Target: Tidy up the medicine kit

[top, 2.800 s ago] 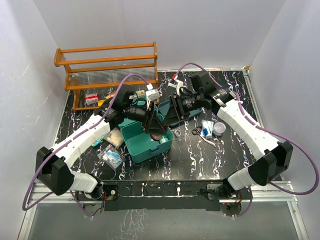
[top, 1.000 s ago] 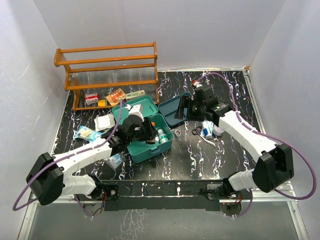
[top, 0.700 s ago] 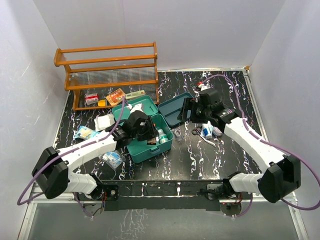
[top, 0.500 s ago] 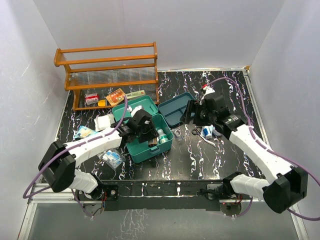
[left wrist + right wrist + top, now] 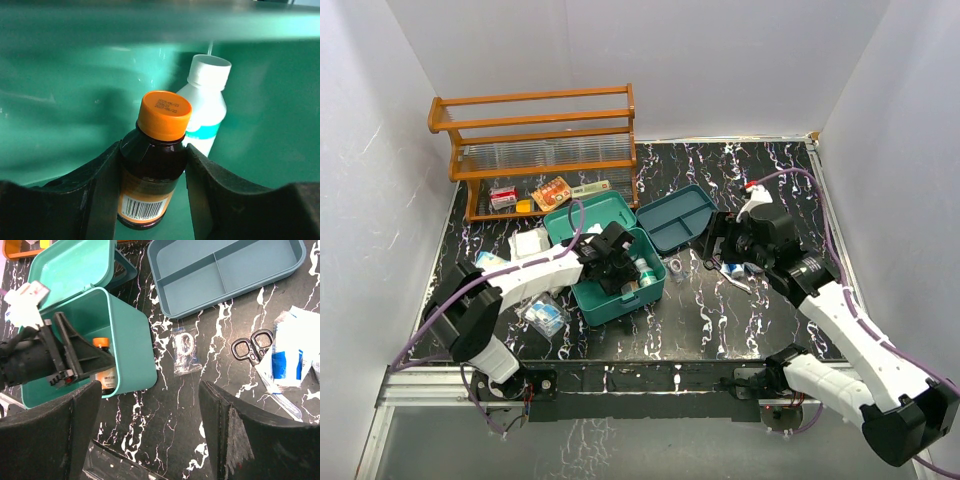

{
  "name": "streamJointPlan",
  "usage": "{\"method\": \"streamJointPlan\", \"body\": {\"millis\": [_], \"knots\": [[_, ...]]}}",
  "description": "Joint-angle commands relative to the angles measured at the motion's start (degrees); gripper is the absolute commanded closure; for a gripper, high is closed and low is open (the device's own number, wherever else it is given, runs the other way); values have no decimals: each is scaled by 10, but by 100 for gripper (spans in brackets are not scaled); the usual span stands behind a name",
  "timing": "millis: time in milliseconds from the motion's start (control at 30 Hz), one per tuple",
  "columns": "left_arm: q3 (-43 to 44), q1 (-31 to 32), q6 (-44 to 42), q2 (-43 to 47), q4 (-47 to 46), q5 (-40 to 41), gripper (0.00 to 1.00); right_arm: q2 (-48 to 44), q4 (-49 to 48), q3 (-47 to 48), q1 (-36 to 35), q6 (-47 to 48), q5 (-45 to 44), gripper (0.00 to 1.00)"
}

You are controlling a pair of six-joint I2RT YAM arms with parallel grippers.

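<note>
The medicine kit [image 5: 608, 303] is a teal-green box standing open, its lid [image 5: 595, 213] tipped back. My left gripper [image 5: 620, 264] reaches down inside it. In the left wrist view that gripper [image 5: 152, 167] is shut on a brown bottle with an orange cap [image 5: 165, 114], both fingers pressed against its sides. A white bottle with a teal label [image 5: 207, 107] lies just behind it on the kit's floor [image 5: 75, 85]. My right gripper [image 5: 150, 410] hangs open and holds nothing, over bare table right of the kit [image 5: 127, 347].
A blue-teal three-compartment tray [image 5: 225, 270] lies behind the kit. Scissors [image 5: 250, 350], a small clear bag [image 5: 185, 347] and a white-blue pouch [image 5: 287, 360] lie on the table at the right. A wooden rack [image 5: 535, 130] stands at the back left, packets [image 5: 542, 315] left of the kit.
My left gripper has pushed deeper into the kit with the bottle. My right arm has drawn back from the tray toward the right and the near side, its jaws now wide.
</note>
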State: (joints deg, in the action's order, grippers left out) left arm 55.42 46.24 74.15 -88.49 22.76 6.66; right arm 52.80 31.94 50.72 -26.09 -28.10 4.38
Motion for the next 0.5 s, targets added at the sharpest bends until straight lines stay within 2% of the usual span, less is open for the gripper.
{"method": "streamJointPlan", "body": {"millis": [0, 100, 267, 467], "knots": [[32, 2, 30, -17, 17, -21, 62, -28, -36, 0, 3, 9, -12, 23], [29, 4, 32, -23, 12, -34, 59, -37, -36, -3, 3, 9, -12, 23], [26, 4, 14, -26, -2, -58, 46, -47, -34, -7, 3, 10, -12, 23], [23, 4, -2, -22, -11, -67, 37, -44, -33, -7, 3, 9, -13, 23]]}}
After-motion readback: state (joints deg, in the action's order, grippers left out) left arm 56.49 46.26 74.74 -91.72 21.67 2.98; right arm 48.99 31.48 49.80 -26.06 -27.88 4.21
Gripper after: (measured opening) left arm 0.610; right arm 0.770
